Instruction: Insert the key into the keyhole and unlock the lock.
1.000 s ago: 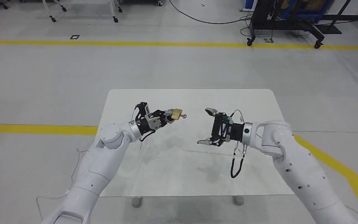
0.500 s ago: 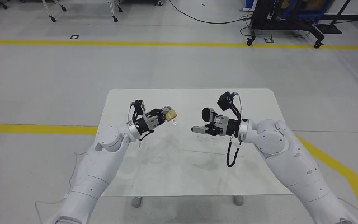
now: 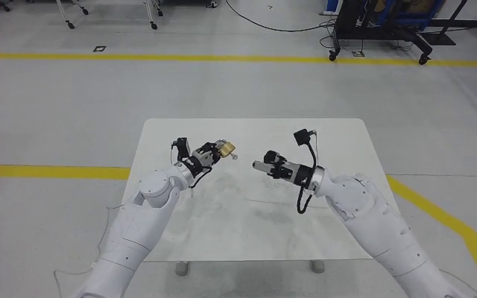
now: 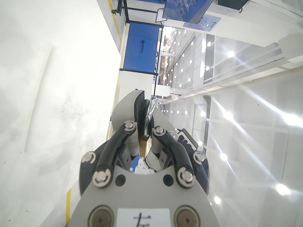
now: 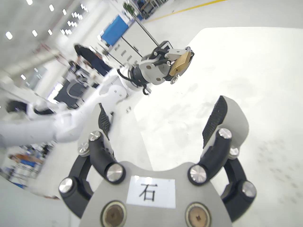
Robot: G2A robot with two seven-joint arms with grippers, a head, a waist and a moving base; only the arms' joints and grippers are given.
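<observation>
A brass padlock [image 3: 226, 150] is held above the white table [image 3: 335, 223], with my left gripper [image 3: 216, 151] shut on it. In the left wrist view the fingers [image 4: 139, 109] pinch the silver shackle, and the brass body [image 4: 143, 146] sits between them. The right wrist view shows the padlock [image 5: 181, 62] facing it, and a small silver key [image 5: 174, 79] sticks out of its lower end. My right gripper [image 3: 259, 165] hangs open and empty a short way to the right of the lock, pointing at it; its pads [image 5: 214, 116] stand wide apart.
A black cable [image 3: 304, 201] loops down from the right wrist over the table's middle. The table's far edge [image 3: 253, 119] lies just behind both grippers. A yellow floor line [image 3: 59, 172] runs past the table's left side.
My right gripper has turned and moved left, closer to the lock. The left gripper has drawn the padlock slightly back to the left.
</observation>
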